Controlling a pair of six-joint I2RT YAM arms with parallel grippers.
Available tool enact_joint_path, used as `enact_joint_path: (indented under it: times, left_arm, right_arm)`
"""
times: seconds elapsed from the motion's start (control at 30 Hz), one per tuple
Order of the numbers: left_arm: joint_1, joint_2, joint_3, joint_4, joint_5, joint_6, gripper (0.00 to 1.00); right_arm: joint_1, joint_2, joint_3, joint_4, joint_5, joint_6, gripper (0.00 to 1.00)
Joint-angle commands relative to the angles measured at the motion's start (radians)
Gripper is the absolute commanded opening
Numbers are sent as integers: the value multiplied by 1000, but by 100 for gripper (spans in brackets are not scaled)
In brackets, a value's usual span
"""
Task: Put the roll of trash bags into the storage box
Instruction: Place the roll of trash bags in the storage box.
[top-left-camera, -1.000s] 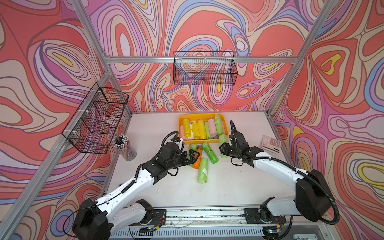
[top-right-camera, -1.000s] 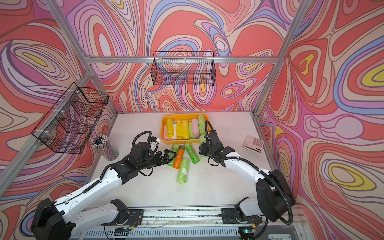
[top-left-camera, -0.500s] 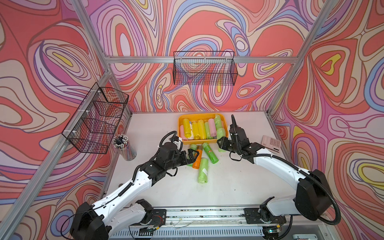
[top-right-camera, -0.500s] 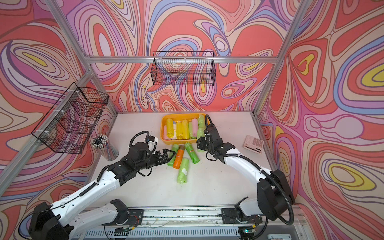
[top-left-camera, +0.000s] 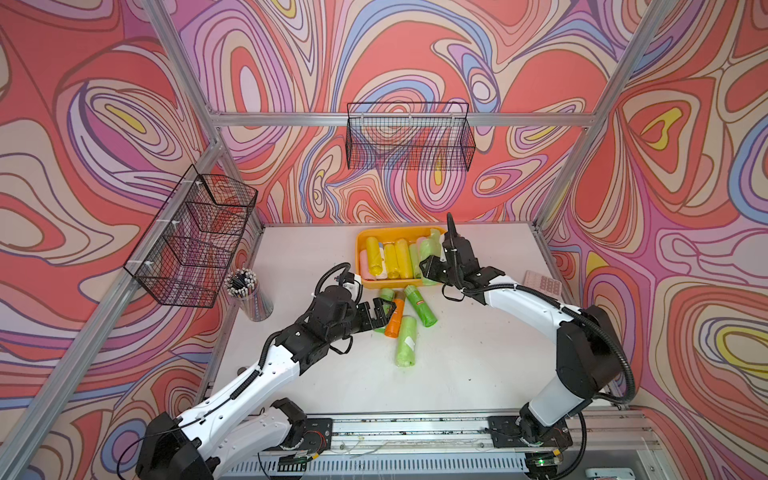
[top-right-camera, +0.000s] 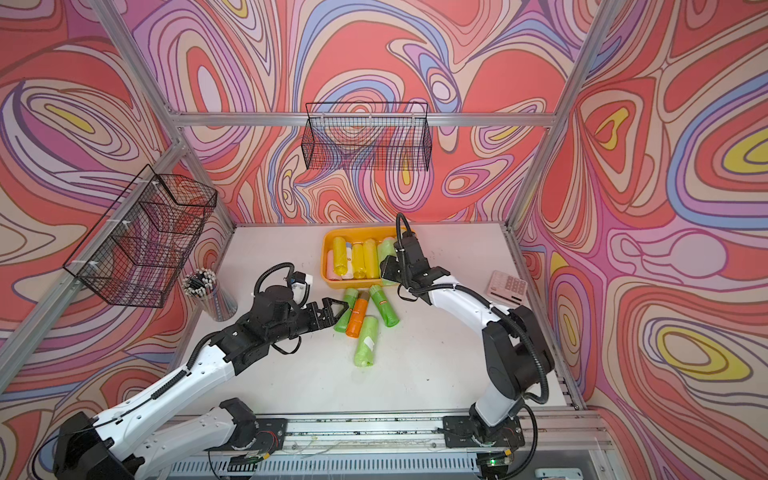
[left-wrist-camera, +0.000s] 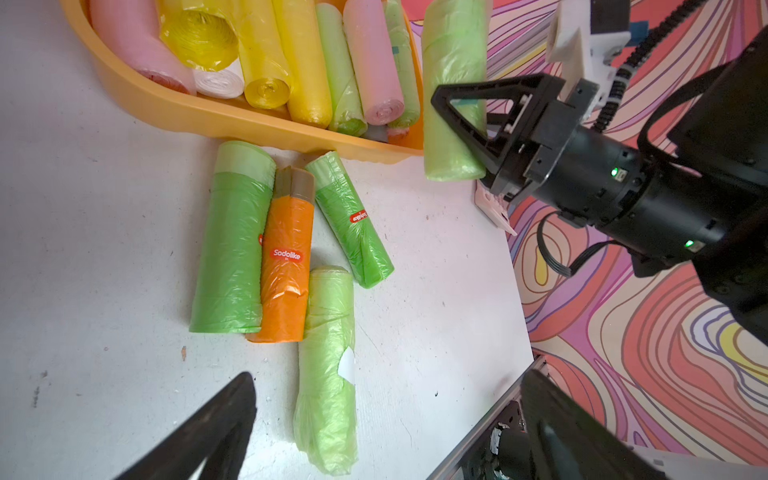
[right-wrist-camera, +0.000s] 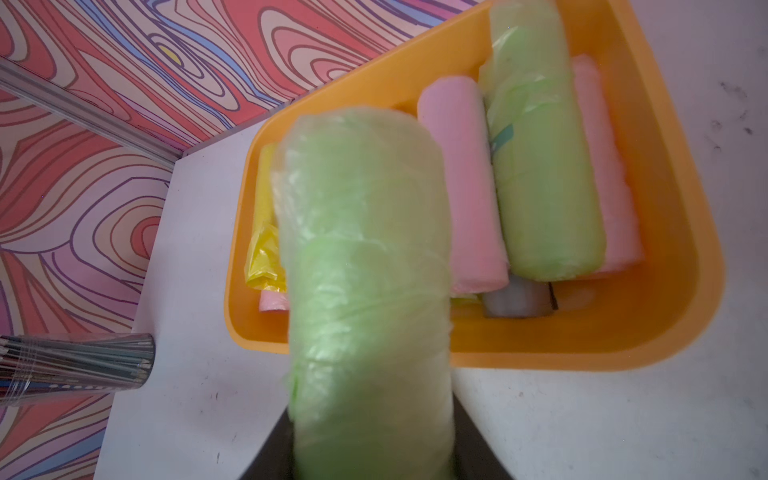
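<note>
The storage box (top-left-camera: 360, 266) (top-right-camera: 326, 268) (left-wrist-camera: 199, 112) (right-wrist-camera: 665, 216) is an orange-yellow tray at the back of the table, holding several yellow, pink and green rolls. My right gripper (top-left-camera: 432, 266) (top-right-camera: 388, 268) (left-wrist-camera: 457, 108) (right-wrist-camera: 370, 457) is shut on a light green roll of trash bags (top-left-camera: 430, 251) (top-right-camera: 384, 251) (left-wrist-camera: 453, 83) (right-wrist-camera: 365, 270), held in the air over the box's front right rim. Several loose rolls lie in front of the box: green (left-wrist-camera: 232, 241), orange (left-wrist-camera: 286, 257), green (left-wrist-camera: 353, 220) and light green (left-wrist-camera: 328, 365). My left gripper (top-left-camera: 384, 311) (top-right-camera: 338, 309) (left-wrist-camera: 386, 415) stands open and empty just left of them.
A clear cup of pencils (top-left-camera: 249, 291) stands at the table's left edge. A pink calculator (top-left-camera: 542, 284) lies at the right edge. Black wire baskets hang on the back wall (top-left-camera: 409, 141) and the left wall (top-left-camera: 191, 237).
My right gripper has carried the light green roll away from the loose rolls and back over the box's front right rim. The left arm has barely moved.
</note>
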Motion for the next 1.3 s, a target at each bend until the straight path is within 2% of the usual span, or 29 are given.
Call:
enact_joint_path:
  times: [0.0, 0.43, 1.27]
  left_arm:
    - [-6, -25, -1, -26, -23, -5, 100]
    - [-5, -20, 2, -45, -40, 11, 100]
    - [-5, -16, -7, -63, -72, 17, 100]
  right_arm:
    - [6, 49, 56, 56, 2, -7, 27]
    - [50, 246, 228, 22, 95, -59, 26]
    - [55, 488, 480, -65, 260, -150, 26]
